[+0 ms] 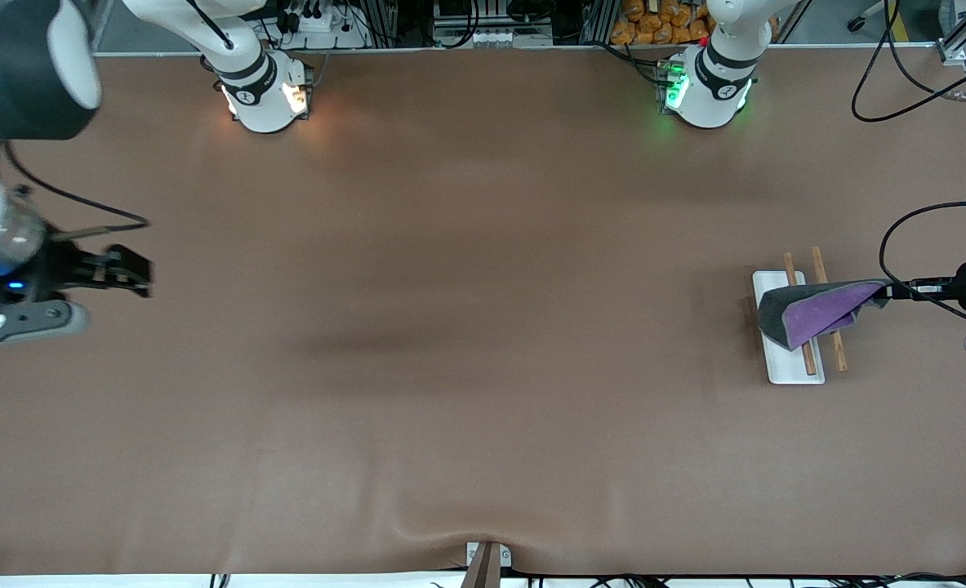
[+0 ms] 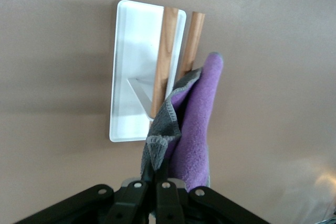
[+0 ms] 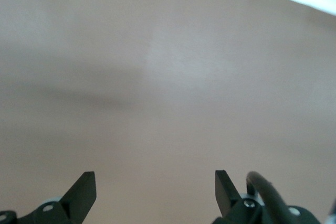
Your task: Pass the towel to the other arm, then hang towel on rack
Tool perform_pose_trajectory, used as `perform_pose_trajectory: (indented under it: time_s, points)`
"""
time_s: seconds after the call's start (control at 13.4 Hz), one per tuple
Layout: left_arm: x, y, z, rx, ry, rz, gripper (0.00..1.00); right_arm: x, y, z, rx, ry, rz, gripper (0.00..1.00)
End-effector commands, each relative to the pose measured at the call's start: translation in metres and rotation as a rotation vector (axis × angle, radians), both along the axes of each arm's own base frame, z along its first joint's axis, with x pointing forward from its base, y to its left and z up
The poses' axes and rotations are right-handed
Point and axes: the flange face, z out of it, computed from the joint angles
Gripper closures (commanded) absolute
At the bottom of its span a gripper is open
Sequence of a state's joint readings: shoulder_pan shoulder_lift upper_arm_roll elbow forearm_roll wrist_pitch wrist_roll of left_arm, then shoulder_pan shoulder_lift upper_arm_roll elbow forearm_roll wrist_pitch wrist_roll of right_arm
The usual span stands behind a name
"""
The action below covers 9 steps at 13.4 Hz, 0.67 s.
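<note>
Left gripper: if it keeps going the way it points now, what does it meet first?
Probably the rack: the left gripper, jaws shut on the towel, points at its two wooden rods. Height above them is unclear.

No text or label can be read anywhere (arm markings too small).

Left gripper (image 1: 891, 288) tips buried in towel (image 1: 817, 309) fold; arm body cut off by front view edge. Towel covers middle of rack (image 1: 779, 359) rods and part of white base; wire joining rods not discernible. Right gripper (image 1: 127, 273) motion-blurred in front view, its arm cut off at edge. Right wrist view: only finger tips (image 3: 84, 192) show, rest cropped. Left wrist view: gripper (image 2: 160, 182) base cropped, towel (image 2: 191, 124) end hidden between fingers.
</note>
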State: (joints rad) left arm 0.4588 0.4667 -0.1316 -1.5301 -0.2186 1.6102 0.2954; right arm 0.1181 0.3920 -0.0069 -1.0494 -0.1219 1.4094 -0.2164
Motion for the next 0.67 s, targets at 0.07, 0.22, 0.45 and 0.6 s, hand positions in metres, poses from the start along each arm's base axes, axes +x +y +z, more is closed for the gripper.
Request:
perform_pose_trajectory:
  time_s: [0.07, 0.22, 0.45, 0.6]
  points:
    - [0.002, 0.018, -0.016, 0.0, -0.026, -0.062, 1.0, -0.014, -0.062, -0.002, 0.054, 0.088, 0.092, 0.0]
    - [0.001, 0.021, -0.018, 0.003, -0.027, -0.079, 1.0, -0.022, -0.077, 0.0, 0.13, 0.085, 0.044, 0.0]
    - [-0.004, 0.036, -0.035, -0.029, -0.031, -0.113, 1.0, -0.059, -0.087, -0.013, 0.128, 0.002, -0.054, 0.0]
    - [-0.006, 0.044, -0.039, -0.035, -0.039, -0.12, 1.0, -0.095, -0.082, -0.033, 0.125, -0.029, -0.08, 0.0]
